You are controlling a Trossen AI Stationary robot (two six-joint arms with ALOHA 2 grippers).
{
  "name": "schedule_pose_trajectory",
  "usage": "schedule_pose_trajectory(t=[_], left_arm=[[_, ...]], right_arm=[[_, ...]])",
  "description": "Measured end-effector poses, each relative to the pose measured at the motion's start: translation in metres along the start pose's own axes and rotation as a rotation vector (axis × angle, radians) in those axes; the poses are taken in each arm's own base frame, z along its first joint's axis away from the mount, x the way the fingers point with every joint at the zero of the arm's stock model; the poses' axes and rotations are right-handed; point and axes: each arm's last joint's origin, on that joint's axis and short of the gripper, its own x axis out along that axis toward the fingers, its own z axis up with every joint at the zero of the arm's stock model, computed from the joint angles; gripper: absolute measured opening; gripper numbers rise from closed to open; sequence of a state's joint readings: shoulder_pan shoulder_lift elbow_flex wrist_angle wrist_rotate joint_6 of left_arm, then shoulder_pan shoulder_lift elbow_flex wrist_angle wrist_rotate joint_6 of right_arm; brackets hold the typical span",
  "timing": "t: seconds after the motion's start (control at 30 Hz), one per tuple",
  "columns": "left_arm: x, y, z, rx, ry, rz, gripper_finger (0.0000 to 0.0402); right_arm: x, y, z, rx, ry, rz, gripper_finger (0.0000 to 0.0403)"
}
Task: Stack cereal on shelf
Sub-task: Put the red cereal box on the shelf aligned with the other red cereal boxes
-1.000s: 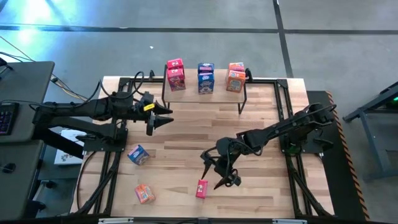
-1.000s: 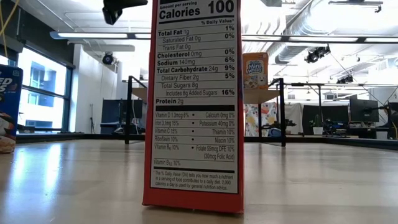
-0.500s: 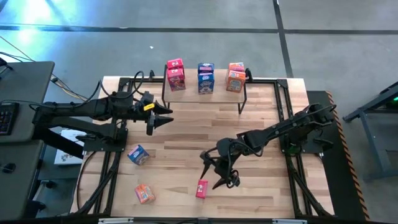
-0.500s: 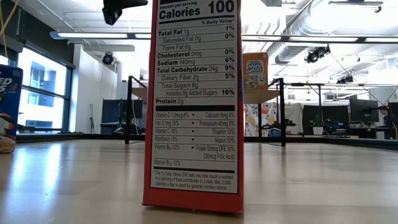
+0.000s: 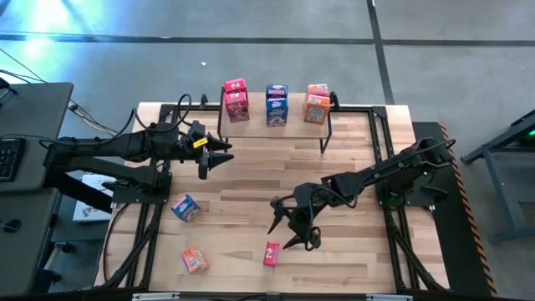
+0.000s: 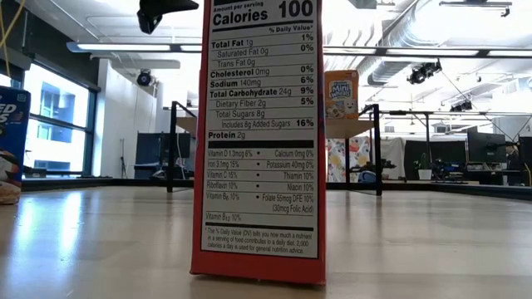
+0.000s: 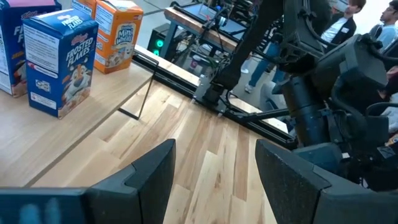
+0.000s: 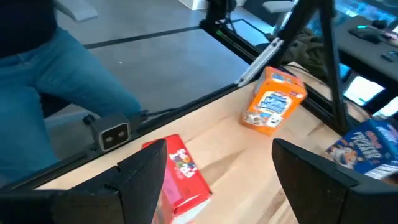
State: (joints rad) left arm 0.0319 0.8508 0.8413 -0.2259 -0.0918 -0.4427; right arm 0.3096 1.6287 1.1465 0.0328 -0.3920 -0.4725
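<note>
Red cereal box (image 5: 271,252), right claw (image 5: 290,228) beside

In the low view a red cereal box (image 6: 263,141) stands so close that its top is cut off, and it hides the middle of the shelf (image 6: 353,126) behind it. At the edge on the other side only a strip of a blue box (image 6: 14,137) shows. In the right wrist view another blue box (image 8: 371,146) is cut by the edge, and a person's jeans (image 8: 56,68) show only partly
</note>
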Motion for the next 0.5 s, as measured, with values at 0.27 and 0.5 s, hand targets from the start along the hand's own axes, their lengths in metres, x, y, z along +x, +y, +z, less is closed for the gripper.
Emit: schedule_pose_trajectory(t=[0.27,0.5], left_arm=[[0.000,0.000,0.000,0.001,0.002,-0.002,0.0211],[0.002,0.000,-0.002,0.001,0.011,0.002,0.0211]], right_arm=[[0.005,-0.003,-0.008,0.013,-0.018,0.061,0.0284],[0.020,-0.002,-0.023,0.034,0.017,0.090,0.0284]])
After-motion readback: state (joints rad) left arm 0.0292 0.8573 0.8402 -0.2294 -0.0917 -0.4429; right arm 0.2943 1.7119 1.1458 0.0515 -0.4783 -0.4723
